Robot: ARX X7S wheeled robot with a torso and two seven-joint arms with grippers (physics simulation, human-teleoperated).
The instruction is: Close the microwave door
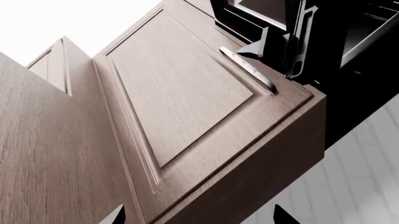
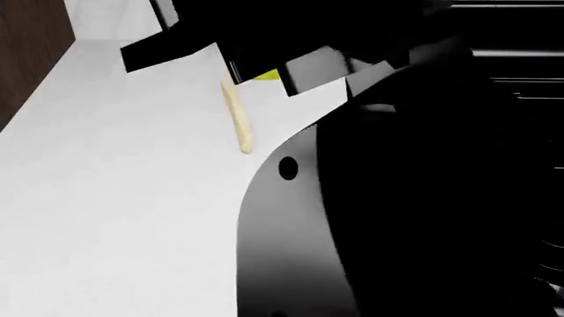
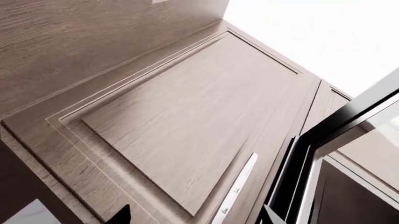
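Microwave door (image 3: 339, 135) ajar beside wooden cabinet door (image 3: 187, 126), both grippers' opening impossible to tell, nothing visibly held.

1. From your head view, the white countertop (image 2: 115, 198) lies bare from 7 to 10 o'clock; that is your widest free room.
2. A pale wooden stick (image 2: 238, 122) lies on the counter toward 12 o'clock, with a yellow object (image 2: 267, 74) just behind it.
3. The robot's dark body (image 2: 423, 198) blocks everything from 1 to 5 o'clock.
4. Near your left wrist, a brown cabinet door (image 1: 181, 102) with a metal handle (image 1: 249, 70) stands close; the open black microwave door (image 1: 299, 37) sits just beside it.
5. Near your right wrist, another wood cabinet panel (image 3: 187, 116) fills the way, with the microwave's dark door frame (image 3: 311, 154) beside it.
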